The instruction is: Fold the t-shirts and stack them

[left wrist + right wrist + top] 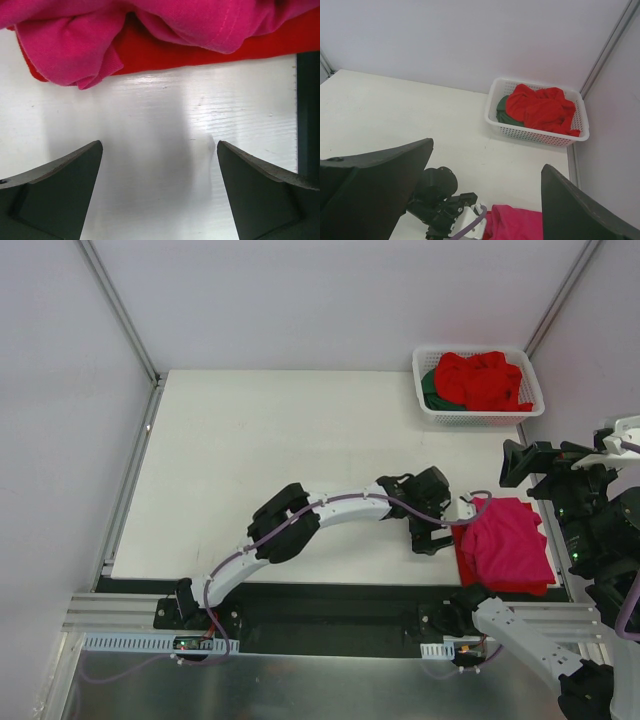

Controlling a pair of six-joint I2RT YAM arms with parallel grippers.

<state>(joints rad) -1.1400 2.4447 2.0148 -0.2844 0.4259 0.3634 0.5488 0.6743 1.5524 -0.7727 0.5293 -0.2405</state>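
Left fingers are held wide open and empty, low over the counter, just short of the near-right stack: magenta-pink t-shirt laid loosely on a red t-shirt. Right fingers are raised, open, empty. More red t-shirts and a dark green t-shirt are seen in the far basket. Risk: if the bunched pink hem is snagged, the stack could be dragged askew.

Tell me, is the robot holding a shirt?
No, nothing is held. Both sets of jaws are open and empty; the left ones face the pink shirt.
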